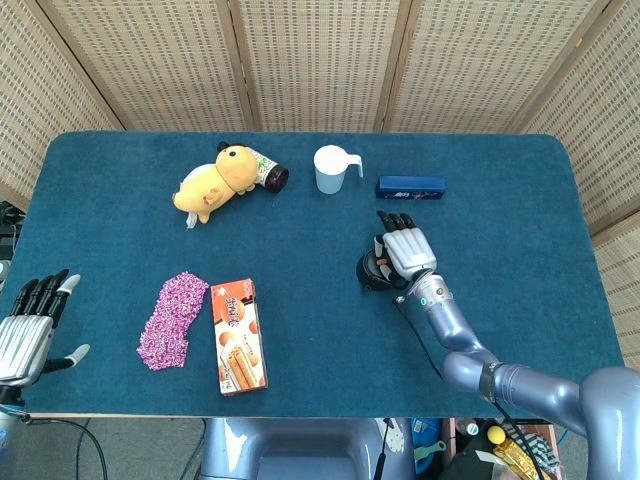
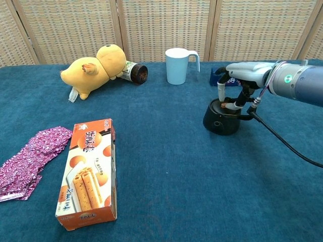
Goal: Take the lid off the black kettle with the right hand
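Observation:
The black kettle [image 2: 221, 121] stands right of the table's middle, its lid [image 2: 225, 107] sitting on top. My right hand [image 2: 241, 80] reaches over it from the right. A finger and the thumb [image 2: 235, 105] come down and pinch the lid's top. From the head view the right hand [image 1: 403, 248] covers much of the kettle [image 1: 370, 271]. My left hand [image 1: 30, 322] hovers at the table's near left edge, fingers spread, holding nothing.
A pale blue cup [image 2: 178, 65] and a dark blue box [image 1: 411, 186] stand behind the kettle. A yellow plush toy [image 2: 93, 68] lies on a dark bottle [image 2: 135, 72] at back left. A biscuit box [image 2: 89, 172] and a purple cloth [image 2: 31, 155] lie front left.

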Motion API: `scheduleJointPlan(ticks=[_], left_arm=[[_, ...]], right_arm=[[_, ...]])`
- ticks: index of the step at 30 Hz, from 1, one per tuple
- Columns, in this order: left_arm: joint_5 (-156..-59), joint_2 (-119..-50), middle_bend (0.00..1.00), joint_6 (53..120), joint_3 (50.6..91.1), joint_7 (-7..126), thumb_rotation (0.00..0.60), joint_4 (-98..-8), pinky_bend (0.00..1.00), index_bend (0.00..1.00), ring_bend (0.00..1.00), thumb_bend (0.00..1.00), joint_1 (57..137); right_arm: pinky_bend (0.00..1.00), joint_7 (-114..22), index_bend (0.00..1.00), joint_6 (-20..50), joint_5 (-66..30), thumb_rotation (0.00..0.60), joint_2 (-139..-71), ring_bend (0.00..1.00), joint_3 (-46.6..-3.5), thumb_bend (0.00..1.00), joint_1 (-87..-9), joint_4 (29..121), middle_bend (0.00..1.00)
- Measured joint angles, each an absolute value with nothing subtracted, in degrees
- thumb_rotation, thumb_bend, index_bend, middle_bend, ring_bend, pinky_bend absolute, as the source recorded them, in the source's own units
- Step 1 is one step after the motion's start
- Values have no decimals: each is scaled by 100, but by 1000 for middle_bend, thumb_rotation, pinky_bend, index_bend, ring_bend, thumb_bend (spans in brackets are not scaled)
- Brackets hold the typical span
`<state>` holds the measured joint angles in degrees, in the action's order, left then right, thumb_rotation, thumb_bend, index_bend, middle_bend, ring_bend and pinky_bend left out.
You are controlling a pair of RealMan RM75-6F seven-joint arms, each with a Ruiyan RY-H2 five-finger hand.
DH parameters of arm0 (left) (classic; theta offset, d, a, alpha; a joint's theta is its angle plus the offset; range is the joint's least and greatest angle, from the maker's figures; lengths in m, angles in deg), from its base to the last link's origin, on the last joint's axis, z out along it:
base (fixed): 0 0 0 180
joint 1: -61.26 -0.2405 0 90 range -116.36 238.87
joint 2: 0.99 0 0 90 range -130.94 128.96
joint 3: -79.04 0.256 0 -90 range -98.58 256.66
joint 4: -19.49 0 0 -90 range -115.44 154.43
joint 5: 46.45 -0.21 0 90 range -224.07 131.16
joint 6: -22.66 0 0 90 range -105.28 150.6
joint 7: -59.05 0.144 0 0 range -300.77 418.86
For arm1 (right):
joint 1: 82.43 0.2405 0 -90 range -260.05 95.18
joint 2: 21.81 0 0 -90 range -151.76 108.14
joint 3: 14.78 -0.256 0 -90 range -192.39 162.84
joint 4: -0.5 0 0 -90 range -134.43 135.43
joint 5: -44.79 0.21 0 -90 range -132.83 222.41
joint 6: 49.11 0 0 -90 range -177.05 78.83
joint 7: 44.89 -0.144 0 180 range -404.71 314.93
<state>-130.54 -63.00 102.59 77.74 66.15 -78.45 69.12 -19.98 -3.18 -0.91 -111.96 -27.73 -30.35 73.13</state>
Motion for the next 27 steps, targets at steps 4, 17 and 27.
scheduleJointPlan(ticks=[4, 17, 27], left_arm=[[-13037, -6299, 0, 10242, 7775, 6601, 600, -7842, 0, 0, 0, 211, 6915], [-13034, -6286, 0, 10241, 7773, 6550, 600, -7836, 0, 0, 0, 211, 6921], [-13045, -6273, 0, 10255, 7777, 6523, 600, -7839, 0, 0, 0, 210, 6917]], right_arm=[[0, -1985, 513, -331, -93, 600, -11209, 0, -2739, 521, -3020, 7290, 25], [0, -1903, 535, -354, -48, 600, -11304, 0, -2625, 525, -2994, 7067, 40], [0, -1986, 645, -337, -116, 600, -11328, 0, -2631, 546, -3010, 7037, 69]])
